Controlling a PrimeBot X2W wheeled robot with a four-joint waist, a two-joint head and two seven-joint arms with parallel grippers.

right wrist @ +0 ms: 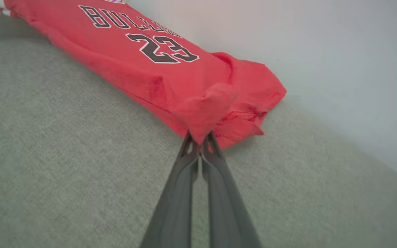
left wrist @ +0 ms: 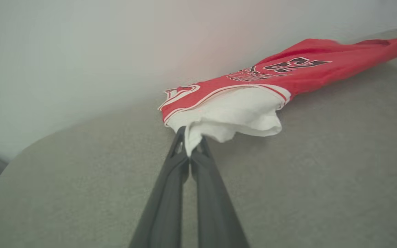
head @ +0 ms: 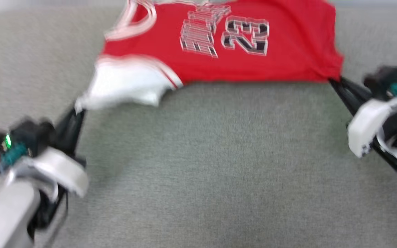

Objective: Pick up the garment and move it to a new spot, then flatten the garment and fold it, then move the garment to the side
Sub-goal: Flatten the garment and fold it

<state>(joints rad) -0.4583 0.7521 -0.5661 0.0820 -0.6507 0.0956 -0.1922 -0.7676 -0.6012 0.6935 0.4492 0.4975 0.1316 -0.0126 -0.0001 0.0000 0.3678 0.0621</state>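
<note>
The garment (head: pixel 219 48), a red jersey with the number 23, hangs stretched between my two grippers above the grey fabric surface (head: pixel 202 165). My left gripper (head: pixel 78 112) is shut on a white inner corner of the garment (left wrist: pixel 226 113) at the lower left. My right gripper (head: pixel 333 81) is shut on a red corner of the garment (right wrist: pixel 184 79) at the right. In the left wrist view my left gripper (left wrist: pixel 190 143) pinches white cloth. In the right wrist view my right gripper (right wrist: pixel 200 139) pinches a red fold. The head view is blurred.
A pale wall (right wrist: pixel 322 41) rises behind the grey surface, close to the garment's far edge. The wall (left wrist: pixel 81 51) also stands behind the cloth in the left wrist view.
</note>
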